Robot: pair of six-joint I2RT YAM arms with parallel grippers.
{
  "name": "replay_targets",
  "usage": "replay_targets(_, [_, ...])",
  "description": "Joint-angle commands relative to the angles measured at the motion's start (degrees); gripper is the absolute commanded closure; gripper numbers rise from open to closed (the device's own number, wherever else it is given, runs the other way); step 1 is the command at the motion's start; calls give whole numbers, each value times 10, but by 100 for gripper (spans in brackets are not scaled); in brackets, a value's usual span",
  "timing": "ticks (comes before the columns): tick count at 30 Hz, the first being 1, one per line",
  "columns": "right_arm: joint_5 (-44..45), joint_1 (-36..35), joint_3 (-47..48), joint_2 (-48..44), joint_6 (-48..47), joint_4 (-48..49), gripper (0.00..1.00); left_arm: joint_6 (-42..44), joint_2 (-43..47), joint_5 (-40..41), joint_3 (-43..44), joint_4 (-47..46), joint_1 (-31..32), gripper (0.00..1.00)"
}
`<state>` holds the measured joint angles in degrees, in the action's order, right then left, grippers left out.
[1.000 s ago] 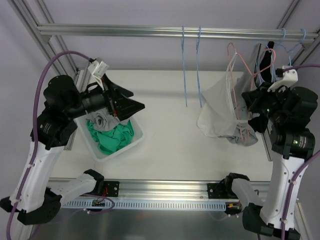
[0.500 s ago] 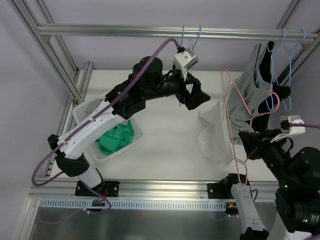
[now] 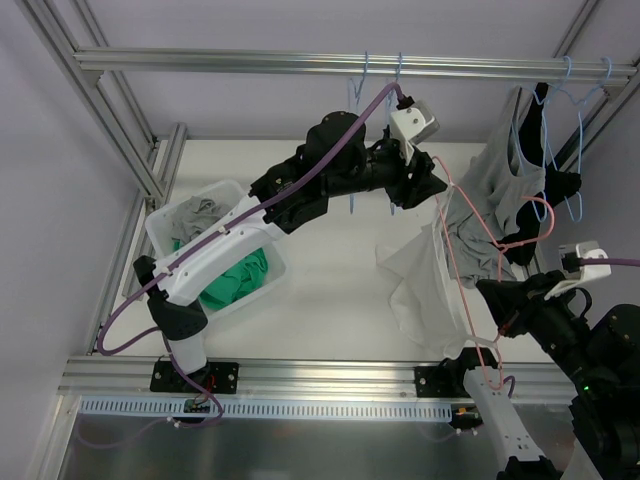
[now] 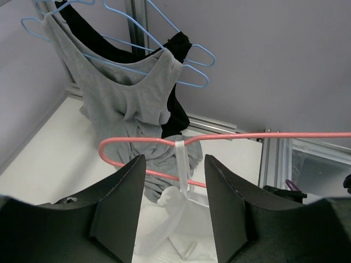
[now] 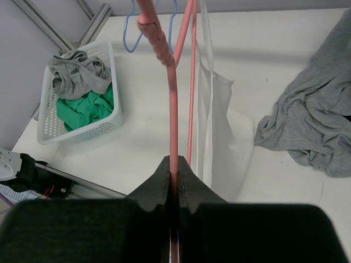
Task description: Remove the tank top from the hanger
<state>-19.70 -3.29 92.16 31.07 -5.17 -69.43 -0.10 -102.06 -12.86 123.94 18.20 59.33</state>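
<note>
A white tank top (image 3: 418,285) hangs by a thin strap (image 4: 182,161) from a pink hanger (image 3: 462,262), its lower part resting on the table. My right gripper (image 5: 175,167) is shut on the pink hanger's wire (image 5: 171,109), and the white cloth (image 5: 219,129) droops just beyond it. My left gripper (image 4: 174,183) is up at the hanger's far end (image 3: 425,190). It is open, and the strap and the pink wire (image 4: 230,136) show in the gap between its fingers (image 4: 118,208), untouched.
A white basket (image 3: 192,203) with green and grey clothes stands at the left. A grey tank top (image 4: 126,98) and a black garment (image 4: 178,49) hang on blue hangers at the right. Empty blue hangers (image 3: 370,80) hang from the top rail (image 3: 250,62).
My left arm swung from over the basket across to the hanger's far end, and its jaws narrowed. My right arm drew the pink hanger and white top forward, away from the rail.
</note>
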Motion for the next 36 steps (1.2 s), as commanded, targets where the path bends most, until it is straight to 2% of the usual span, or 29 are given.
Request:
replay_targets(1, [6, -8, 31, 17, -5, 12, 100, 15, -11, -1, 20, -28, 5, 53])
replay_targets(8, [11, -17, 44, 30, -6, 16, 100, 4, -16, -2, -12, -35, 5, 54])
replay_targets(18, [-9, -18, 36, 34, -7, 27, 100, -40, -35, -49, -12, -59, 7, 48])
replay_targets(20, [-15, -19, 38, 35, -7, 28, 100, -40, -40, -39, -14, -62, 8, 56])
replay_targets(21, [-16, -19, 39, 34, -6, 28, 100, -40, -41, -33, -18, -63, 8, 70])
replay_targets(22, [-16, -19, 40, 33, -7, 29, 100, -39, -40, -25, -19, -62, 8, 79])
replay_targets(25, [-9, -20, 36, 28, -10, 28, 100, -39, -37, 1, -30, -64, 8, 100])
replay_targets(29, [-9, -27, 26, 25, -26, 27, 100, -39, -15, 47, -35, -65, 8, 100])
replay_targets(31, [-6, -36, 21, 22, -54, 22, 100, -44, 4, 110, -46, -65, 8, 100])
replay_targets(33, [5, -64, 16, 19, -75, 9, 100, -60, 20, 170, -58, -65, 8, 100])
replay_targets(34, [5, -87, 14, 12, -95, 6, 100, -72, 36, 233, -71, -65, 8, 100])
replay_targets(36, [0, -111, 4, 1, -108, -4, 100, -81, 52, 285, -87, -64, 7, 100])
